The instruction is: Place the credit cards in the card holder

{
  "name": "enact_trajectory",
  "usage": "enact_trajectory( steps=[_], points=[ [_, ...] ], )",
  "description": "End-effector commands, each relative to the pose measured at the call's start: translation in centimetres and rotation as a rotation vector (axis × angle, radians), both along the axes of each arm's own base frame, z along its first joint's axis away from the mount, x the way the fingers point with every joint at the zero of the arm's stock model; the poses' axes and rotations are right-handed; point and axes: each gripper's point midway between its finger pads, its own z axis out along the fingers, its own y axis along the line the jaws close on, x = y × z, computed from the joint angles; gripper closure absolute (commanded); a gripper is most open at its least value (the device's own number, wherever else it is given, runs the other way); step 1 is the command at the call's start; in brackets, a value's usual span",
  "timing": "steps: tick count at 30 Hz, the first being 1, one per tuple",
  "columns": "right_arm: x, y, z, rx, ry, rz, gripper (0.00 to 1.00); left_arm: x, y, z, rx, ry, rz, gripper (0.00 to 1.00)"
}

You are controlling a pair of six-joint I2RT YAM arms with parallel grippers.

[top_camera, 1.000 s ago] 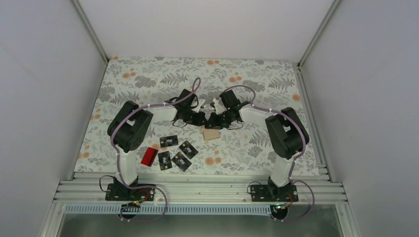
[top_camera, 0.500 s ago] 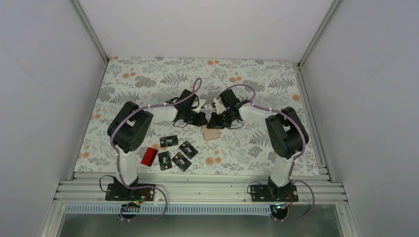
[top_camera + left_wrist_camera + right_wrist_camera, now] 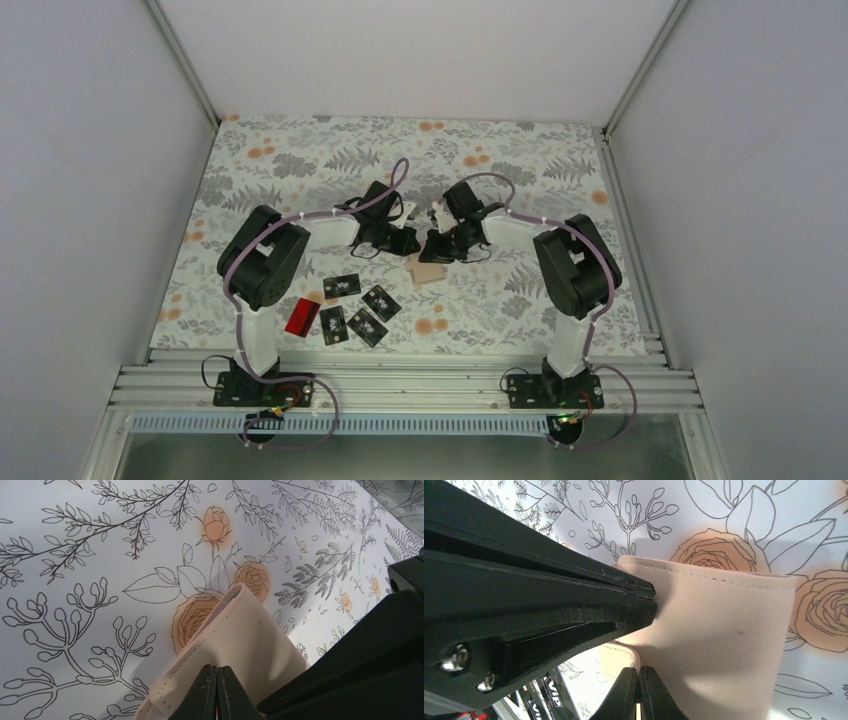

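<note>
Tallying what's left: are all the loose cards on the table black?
No, a red card lies just left of the four black cards.

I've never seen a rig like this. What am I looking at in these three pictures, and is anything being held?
This is a robot with two arms, the left arm and the right arm, bolted at the near edge of a flower-patterned table. The wide picture comes from a fixed camera overhead. The two close-ups come from a camera on each wrist, looking along that arm's own two fingers. Near the table's middle is a tan stitched card holder. The left gripper and the right gripper are both shut, and each seems to pinch an edge of the holder, one flap curled upward. Nearer the left arm's base, four black cards with white markings and one red card lie loose on the table.
</note>
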Motion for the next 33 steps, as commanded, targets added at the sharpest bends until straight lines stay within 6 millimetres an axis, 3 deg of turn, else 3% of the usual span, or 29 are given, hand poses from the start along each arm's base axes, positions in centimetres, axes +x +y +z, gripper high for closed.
enact_trajectory(
  steps=[1,8,25,33],
  points=[
    [0.6,-0.3,-0.2,-0.034,-0.025,0.002,0.96,-1.8,2.2,-4.5,0.147,0.063,0.007,0.98],
    [1.4,-0.2,0.9,-0.022,-0.052,-0.001,0.96,-1.9,2.2,-4.6,0.150,0.064,0.006,0.97],
    [0.0,-1.1,-0.8,-0.044,0.000,-0.005,0.96,-2.0,2.2,-4.7,0.153,0.063,0.007,0.97],
    [0.0,-2.2,-2.7,-0.108,0.019,-0.024,0.96,-2.0,2.1,-4.7,0.153,0.063,0.007,0.98]
  ],
)
